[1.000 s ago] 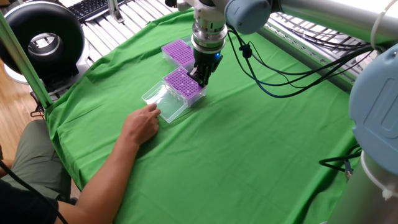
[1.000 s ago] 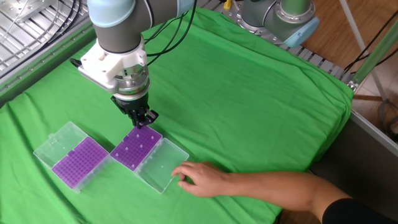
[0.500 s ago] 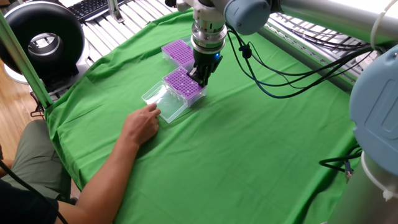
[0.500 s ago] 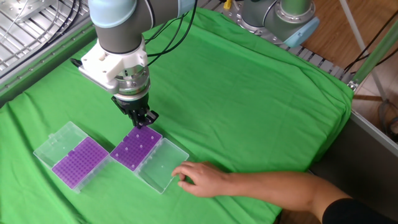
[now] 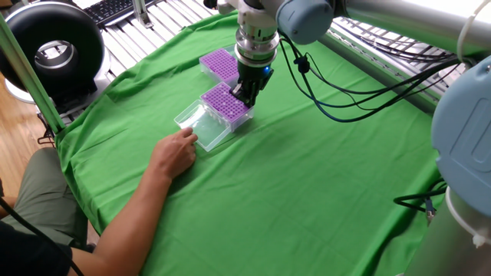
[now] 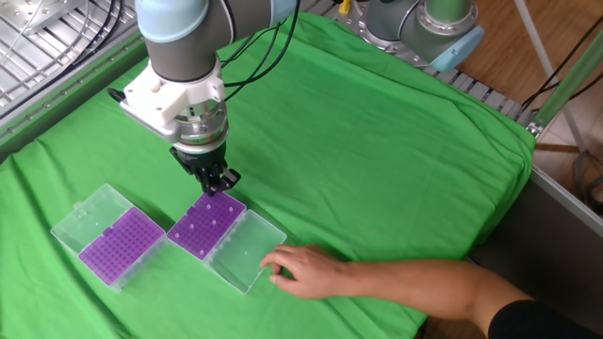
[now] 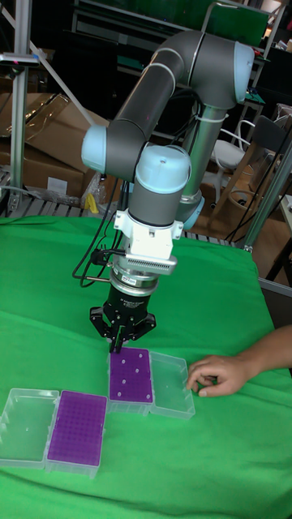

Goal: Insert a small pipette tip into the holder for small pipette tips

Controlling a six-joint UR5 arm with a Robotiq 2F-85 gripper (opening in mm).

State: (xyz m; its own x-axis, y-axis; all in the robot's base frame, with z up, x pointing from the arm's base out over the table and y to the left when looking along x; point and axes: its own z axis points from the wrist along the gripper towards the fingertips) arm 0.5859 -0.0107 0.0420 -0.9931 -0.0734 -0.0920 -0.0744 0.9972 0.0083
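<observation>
Tall fixed view shows the gripper (image 7: 120, 347), fingers drawn narrow around something too small to identify, pointing straight down directly above the far edge of the small-tip holder (image 7: 131, 376), nearly touching it.

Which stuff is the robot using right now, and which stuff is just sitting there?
Using:
gripper
purple tip holder under it, clear lid open
person's hand touching that lid

Just sitting there:
other purple tip box
green cloth
keyboard
black round thing

Robotics lab: metal racks (image 7: 122, 32), cardboard boxes (image 7: 57, 150), robot base (image 6: 438, 28).
</observation>
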